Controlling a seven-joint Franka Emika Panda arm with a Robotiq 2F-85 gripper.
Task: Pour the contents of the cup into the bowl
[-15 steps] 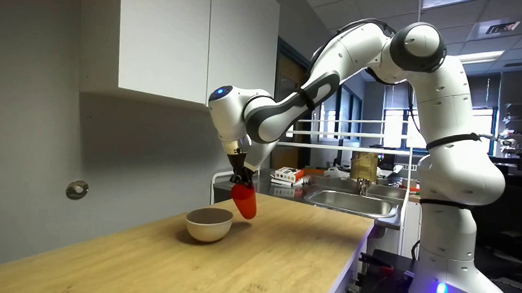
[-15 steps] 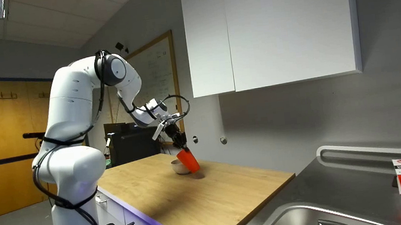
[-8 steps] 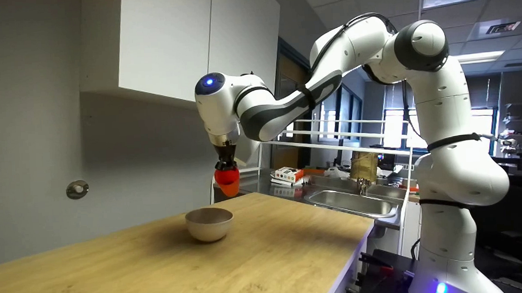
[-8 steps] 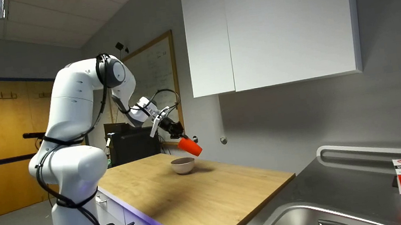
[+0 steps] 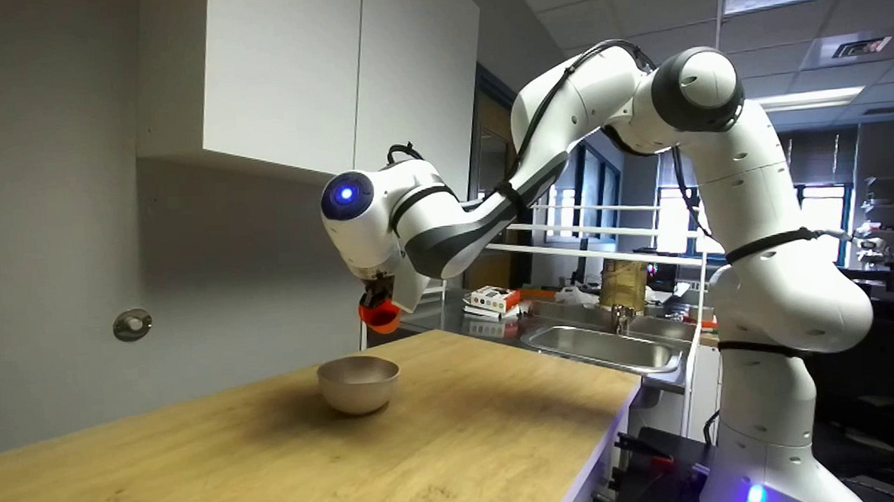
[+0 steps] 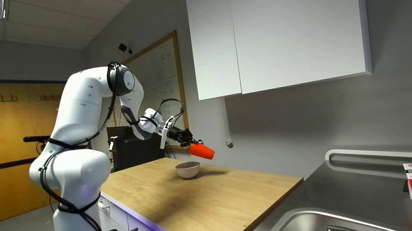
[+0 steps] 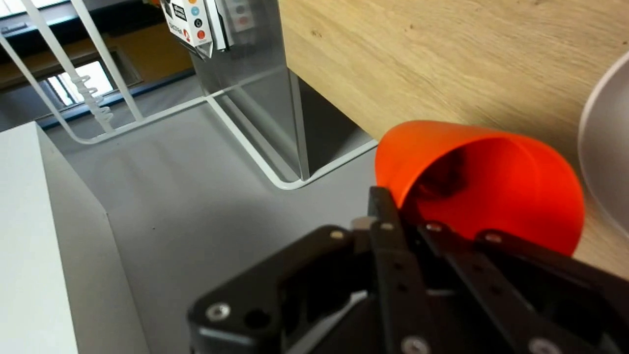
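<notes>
- Moved since half a second ago: wrist end of the arm [image 5: 738, 178] dipped, cup [image 5: 381, 319] tipped further, now close to lying on its side. Bowl [image 5: 357, 396] hasn't budged.
- Far left: wall knob [image 5: 132, 325], background only.
- Bowl next: upright on the table [image 5: 297, 454], mouth up, presumably set there to catch the pour. No contents made out in it.
- Cup: in the air, higher than the bowl and a bit right of it in both exterior views, not touching. Probably held up so the mouth can swing down over the bowl; mouth doesn't look turned down yet, so pour likely not started.
- Gripper [image 7: 408, 212]: jaws narrow, pinching the cup's side at the rim; likely held that way to leave most of the mouth free. Could pivot in that grip as tilt grows.
- Further right: box [image 5: 494, 299], then sink [image 5: 606, 347]; no part in this job.
- View differences: wrist view looks into the cup, dark patch deep inside, contents or shadow unclear; exterior views don't settle it. Wrist view cuts the bowl off at the right edge, both exterior views have it whole. Whiteboard [image 6: 154, 75] shows in an exterior view only.
</notes>
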